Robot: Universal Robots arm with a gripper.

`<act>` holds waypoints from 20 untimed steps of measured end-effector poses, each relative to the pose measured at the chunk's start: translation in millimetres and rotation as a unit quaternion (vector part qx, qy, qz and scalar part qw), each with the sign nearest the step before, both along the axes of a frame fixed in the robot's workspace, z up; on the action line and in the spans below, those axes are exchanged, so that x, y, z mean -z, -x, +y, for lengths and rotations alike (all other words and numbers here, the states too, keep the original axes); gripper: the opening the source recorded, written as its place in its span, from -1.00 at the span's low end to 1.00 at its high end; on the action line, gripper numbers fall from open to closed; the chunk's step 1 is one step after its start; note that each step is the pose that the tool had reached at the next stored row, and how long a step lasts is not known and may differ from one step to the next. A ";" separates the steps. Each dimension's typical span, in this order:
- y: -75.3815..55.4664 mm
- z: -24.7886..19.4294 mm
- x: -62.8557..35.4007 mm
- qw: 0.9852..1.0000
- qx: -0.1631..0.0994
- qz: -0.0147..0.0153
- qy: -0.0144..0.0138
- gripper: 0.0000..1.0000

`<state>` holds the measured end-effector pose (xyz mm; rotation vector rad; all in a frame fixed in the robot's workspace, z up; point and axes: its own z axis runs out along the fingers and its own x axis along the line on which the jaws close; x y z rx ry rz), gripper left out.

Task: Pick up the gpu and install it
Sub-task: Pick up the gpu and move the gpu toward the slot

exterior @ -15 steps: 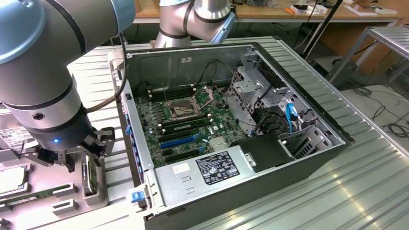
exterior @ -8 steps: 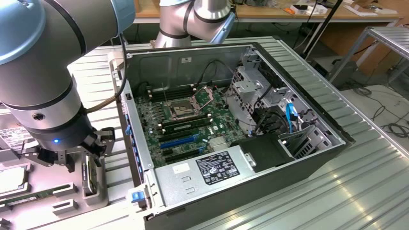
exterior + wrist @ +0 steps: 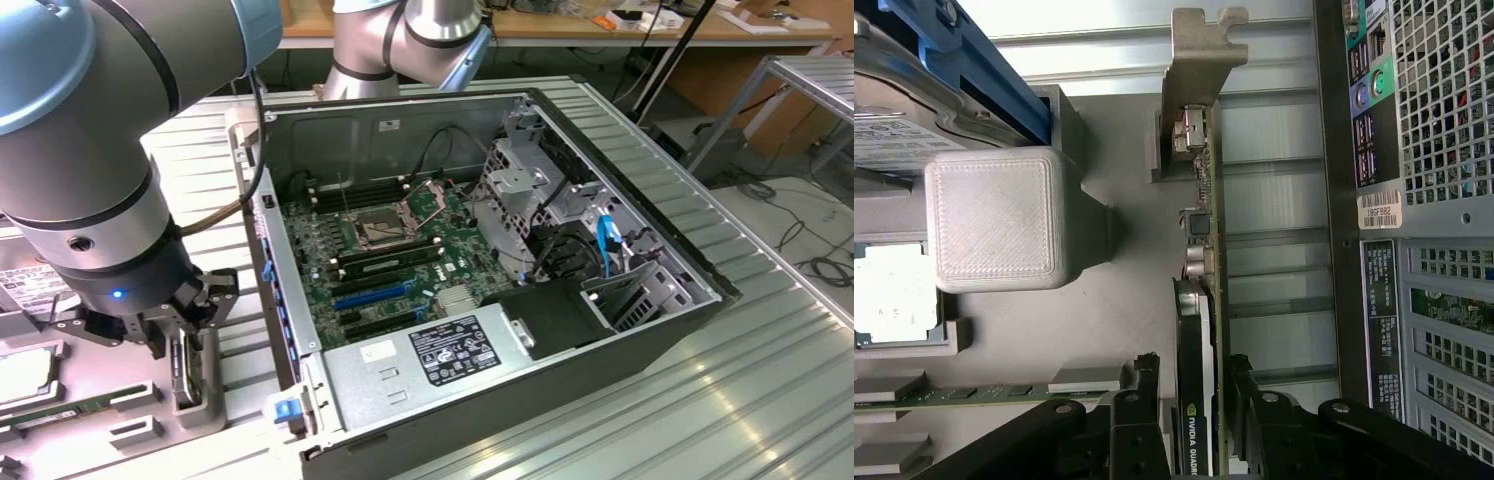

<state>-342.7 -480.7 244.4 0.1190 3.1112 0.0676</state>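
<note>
The gpu [image 3: 1199, 330] stands on edge in a grey printed holder [image 3: 1094, 300], its silver end bracket [image 3: 1194, 60] at one end and the black fan shroud facing one finger. My gripper [image 3: 1192, 375] straddles the card. A dark finger [image 3: 1139, 400] sits on the shroud side with a small gap, and the other finger [image 3: 1254, 400] is very close to the board side. In the exterior view my gripper [image 3: 187, 345] points down over the gpu [image 3: 195, 378], at the exterior view's left of the open computer case [image 3: 667, 240]. The gpu rests in the holder.
The case lies open with its motherboard [image 3: 387, 250] and blue expansion slots [image 3: 374, 295] exposed. Its rear panel [image 3: 1434, 200] runs close beside the gpu. On the parts tray lie a green memory stick [image 3: 954, 395], a hard drive [image 3: 894, 130] and a grey block [image 3: 994, 215].
</note>
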 end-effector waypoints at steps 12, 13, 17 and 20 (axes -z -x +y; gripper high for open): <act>-0.9 0.0 0.0 1.000 0.000 0.000 0.000 -0.39; -0.9 0.0 0.0 1.000 0.000 0.000 0.000 -0.39; -0.9 0.0 0.0 1.000 0.000 0.000 0.000 -0.42; -0.9 0.0 0.0 1.000 0.000 0.000 0.000 -0.47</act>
